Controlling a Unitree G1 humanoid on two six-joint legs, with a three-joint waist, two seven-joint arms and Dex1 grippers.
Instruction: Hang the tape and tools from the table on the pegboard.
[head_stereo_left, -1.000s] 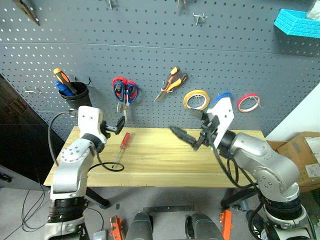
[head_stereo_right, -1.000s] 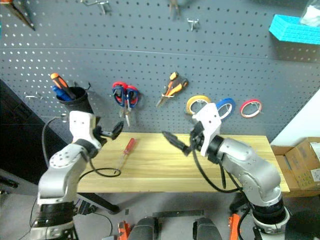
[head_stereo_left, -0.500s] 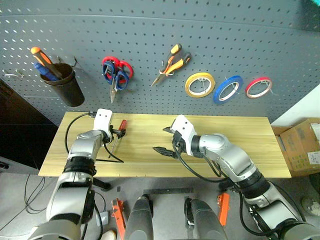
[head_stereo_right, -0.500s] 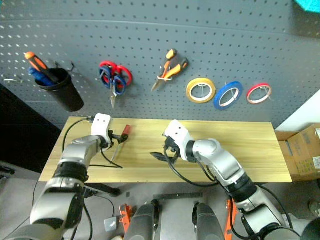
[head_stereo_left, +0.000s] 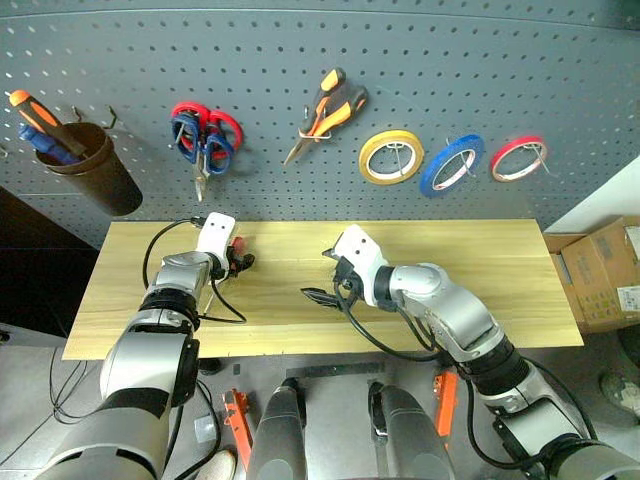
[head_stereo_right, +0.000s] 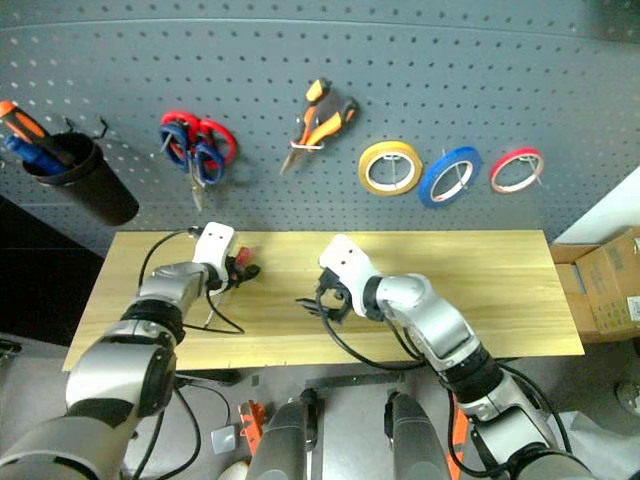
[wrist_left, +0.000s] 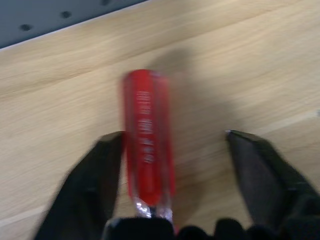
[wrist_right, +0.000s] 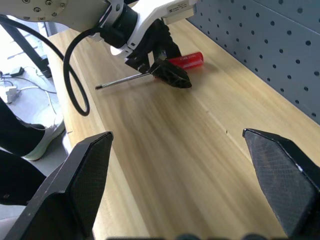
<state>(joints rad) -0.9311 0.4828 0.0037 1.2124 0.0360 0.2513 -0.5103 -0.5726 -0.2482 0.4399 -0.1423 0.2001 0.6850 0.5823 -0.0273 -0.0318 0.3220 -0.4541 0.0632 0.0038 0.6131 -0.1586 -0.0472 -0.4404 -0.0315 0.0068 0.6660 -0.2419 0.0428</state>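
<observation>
**Left gripper astride the red screwdriver on the table**

Your left gripper (wrist_left: 167, 150) sits low on the table (head_stereo_left: 480, 270), its fingers either side of the red screwdriver (wrist_left: 147, 150). One finger (wrist_left: 92, 185) touches the red handle; the other stands apart from it, so the jaws are spread and not pinching. The handle lies flat on the wood, near the back edge by the pegboard (head_stereo_left: 420, 60); in the right wrist view its thin metal shaft runs out past the left gripper toward the front edge.

Your right gripper (head_stereo_left: 325, 275) hovers over the middle of the table, pointing toward the left arm, its fingers spread wide with nothing between them.

On the pegboard you have the blue tape (head_stereo_left: 452, 164) hanging between the yellow tape (head_stereo_left: 391, 158) and the red tape (head_stereo_left: 519, 158). The pliers (head_stereo_left: 325, 100) hang to the left of the yellow tape. Further left, the blue scissors (head_stereo_left: 190, 135) hang overlapping the red scissors (head_stereo_left: 215, 125). A black cup (head_stereo_left: 92, 175) holding screwdrivers hangs at the far left.
</observation>
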